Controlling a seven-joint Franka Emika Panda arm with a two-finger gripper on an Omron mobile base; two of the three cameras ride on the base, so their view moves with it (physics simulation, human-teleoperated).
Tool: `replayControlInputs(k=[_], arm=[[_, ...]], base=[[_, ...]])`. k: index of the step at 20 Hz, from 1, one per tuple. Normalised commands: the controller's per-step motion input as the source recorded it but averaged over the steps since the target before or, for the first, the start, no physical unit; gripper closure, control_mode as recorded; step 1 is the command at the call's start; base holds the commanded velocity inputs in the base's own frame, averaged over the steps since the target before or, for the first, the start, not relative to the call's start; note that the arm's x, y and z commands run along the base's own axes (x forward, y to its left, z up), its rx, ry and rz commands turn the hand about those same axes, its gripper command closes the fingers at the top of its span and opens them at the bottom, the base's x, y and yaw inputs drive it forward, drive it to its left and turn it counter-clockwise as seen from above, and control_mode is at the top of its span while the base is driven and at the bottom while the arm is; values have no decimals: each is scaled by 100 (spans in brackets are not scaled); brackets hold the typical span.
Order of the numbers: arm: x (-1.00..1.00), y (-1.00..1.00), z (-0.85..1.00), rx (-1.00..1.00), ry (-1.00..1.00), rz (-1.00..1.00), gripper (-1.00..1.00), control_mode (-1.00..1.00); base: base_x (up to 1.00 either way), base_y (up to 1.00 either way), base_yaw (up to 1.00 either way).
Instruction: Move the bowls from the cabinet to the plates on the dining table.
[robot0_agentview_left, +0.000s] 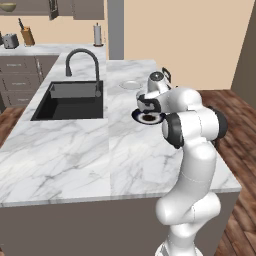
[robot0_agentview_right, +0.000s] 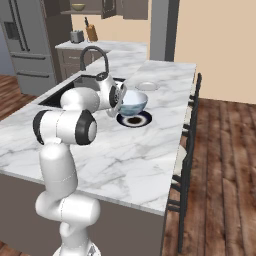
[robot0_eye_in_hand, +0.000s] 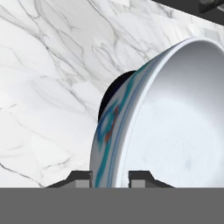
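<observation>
The gripper (robot0_eye_in_hand: 110, 177) holds the white bowl with the blue pattern (robot0_agentview_right: 133, 102) by its rim: in the hand view one dark fingertip (robot0_eye_in_hand: 81, 178) sits against the outer wall and the other against the inner wall, the jaws narrow around that thin edge. The bowl hangs above the black-rimmed plate (robot0_agentview_right: 134, 120), which lies on the dining table (robot0_agentview_right: 150, 145) near its far right edge; whether the bowl touches the plate cannot be told. In the hand view the bowl covers most of the plate, leaving a dark arc behind its wall. In the left base view the arm's elbow hides the bowl and cuts off part of the plate. The pale plate (robot0_agentview_left: 130, 85) lies farther along the same side, toward the far right corner, bare. The black sink (robot0_agentview_left: 70, 100) and faucet (robot0_agentview_left: 82, 62) occupy the far left part. The olive-tan bowl (robot0_agentview_right: 78, 7) sits high in the cabinet (robot0_agentview_right: 112, 6), small and near the frame's top edge.
</observation>
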Motion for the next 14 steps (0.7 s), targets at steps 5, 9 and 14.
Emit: replayControlInputs(k=[5, 9, 14], arm=[[24, 0, -15, 0, 0, 0, 100, -100], [24, 0, -16, 0, 0, 0, 100, -100], [25, -2, -16, 0, 0, 0, 100, -100]], base=[[0, 0, 0], [0, 0, 0], [0, 0, 0]])
